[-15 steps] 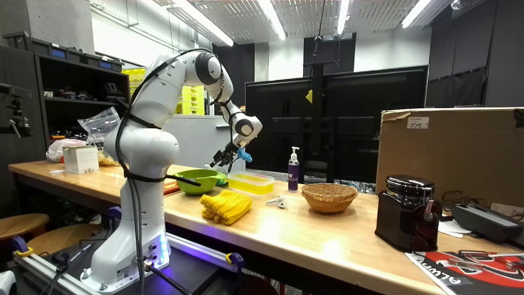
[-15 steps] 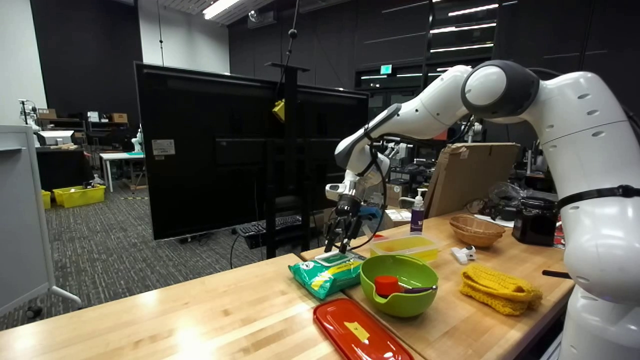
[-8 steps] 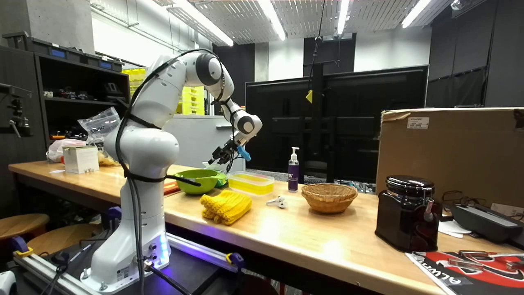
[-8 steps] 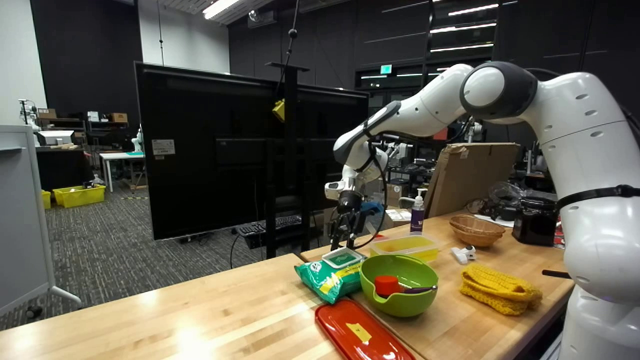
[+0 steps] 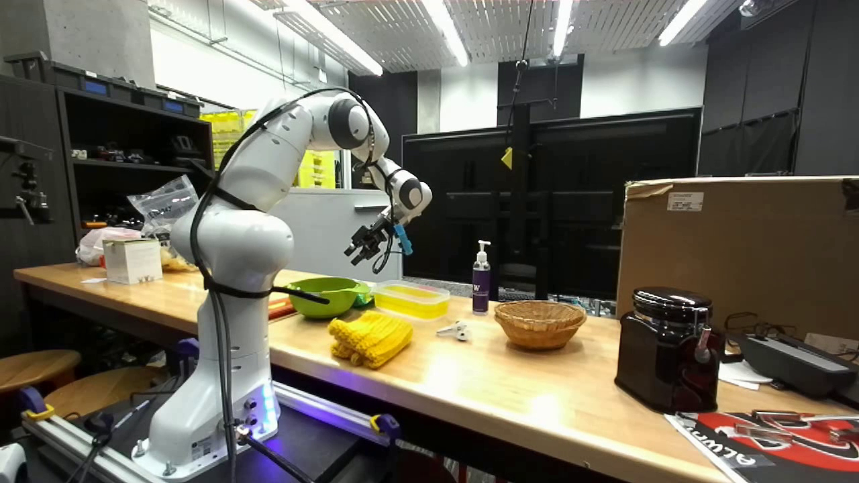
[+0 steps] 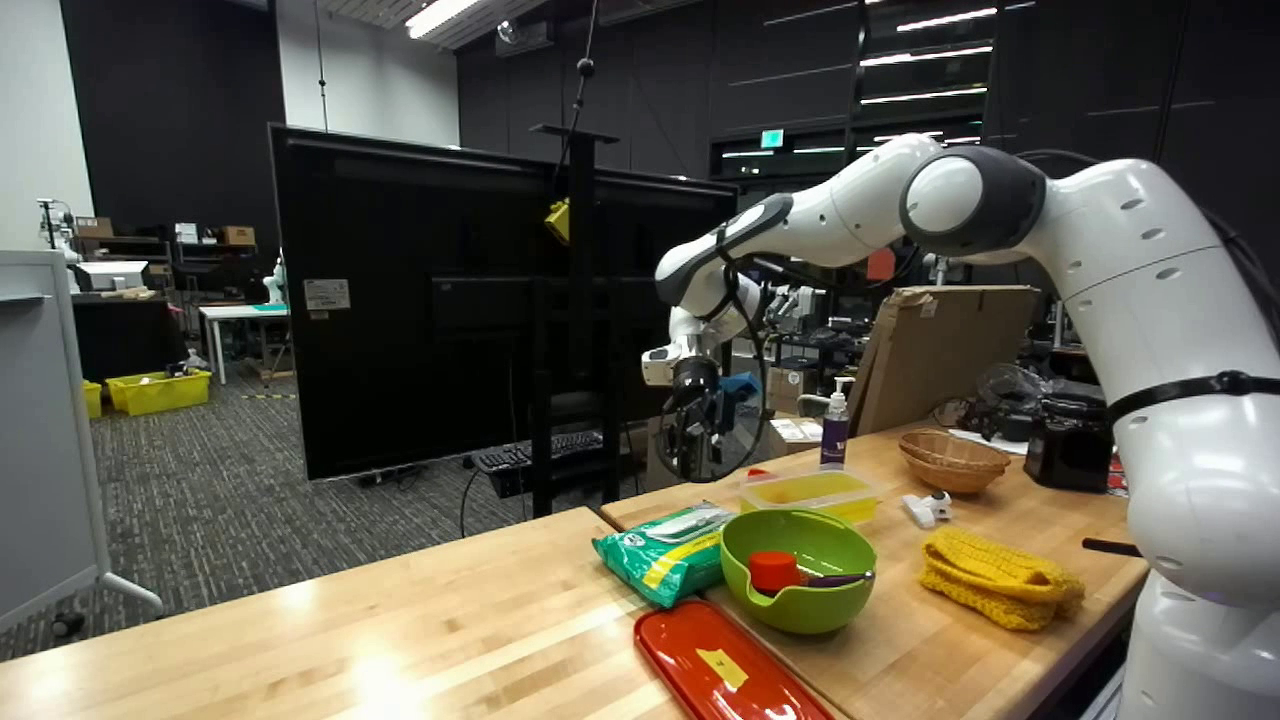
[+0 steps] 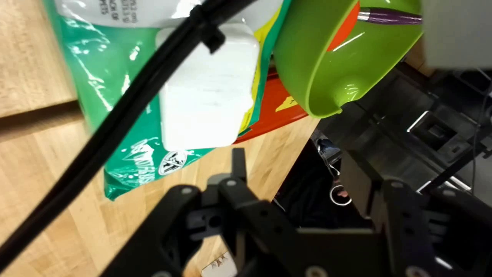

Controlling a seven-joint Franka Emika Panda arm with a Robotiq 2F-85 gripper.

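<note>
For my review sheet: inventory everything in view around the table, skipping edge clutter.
bowl: 1, green, on table
round item: 1, red, in bowl
handled tool: 1, purple, in bowl
wipes pack: 1, green, beside bowl
tray: 1, red, beside bowl
tub: 1, yellowish, beside bowl
knitwear: 1, yellow, on table
basket: 1, brown, on table
clip-like item: 1, white, near basket
pump bottle: 1, purple, near basket
canister: 1, black, on table
cardboard box: 1, brown, behind canister
arm: 1, white, over table
gripper: 1, black, open above wipes pack
</note>
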